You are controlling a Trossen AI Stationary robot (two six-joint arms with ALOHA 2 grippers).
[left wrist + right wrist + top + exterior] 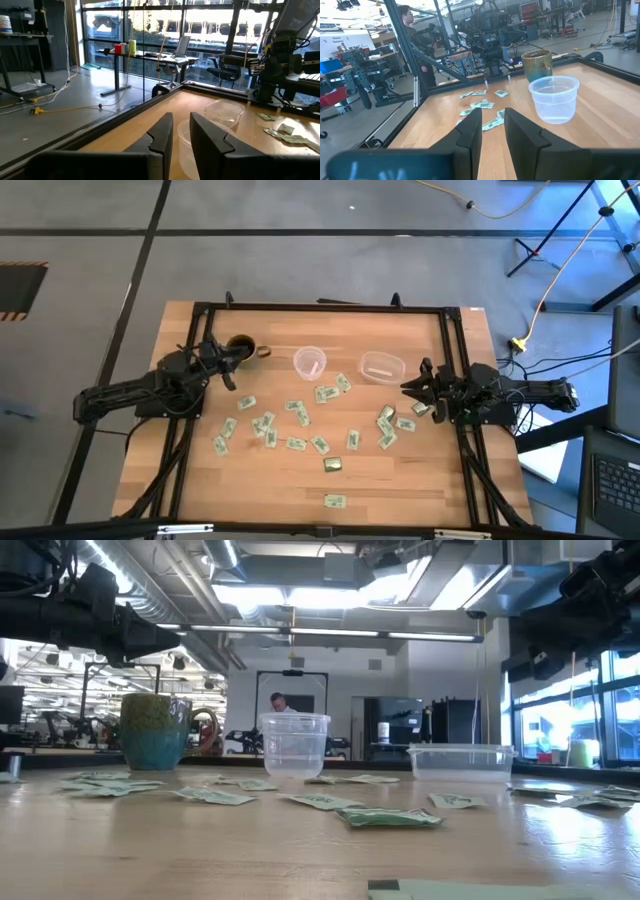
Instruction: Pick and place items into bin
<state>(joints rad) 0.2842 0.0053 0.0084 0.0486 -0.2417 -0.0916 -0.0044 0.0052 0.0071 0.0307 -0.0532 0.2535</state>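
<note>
Looking down from high view: packets point(296, 416) scattered across mid-table, one darker olive-gold packet point(333, 465) nearer front edge. Clear cup point(309, 363), shallow clear bin point(381, 367), green mug point(241, 347) along back. Left gripper point(226, 366) by mug, right gripper point(418, 383) just beside bin.

Low view: packets lie flat on wood, cup, bin, mug behind; person in bkgd.

Left wrist: fingers point(162, 134) slightly apart, nothing btwn, cup ahead.

Right wrist: fingers point(470, 131) narrowly parted, empty, above table.
</note>
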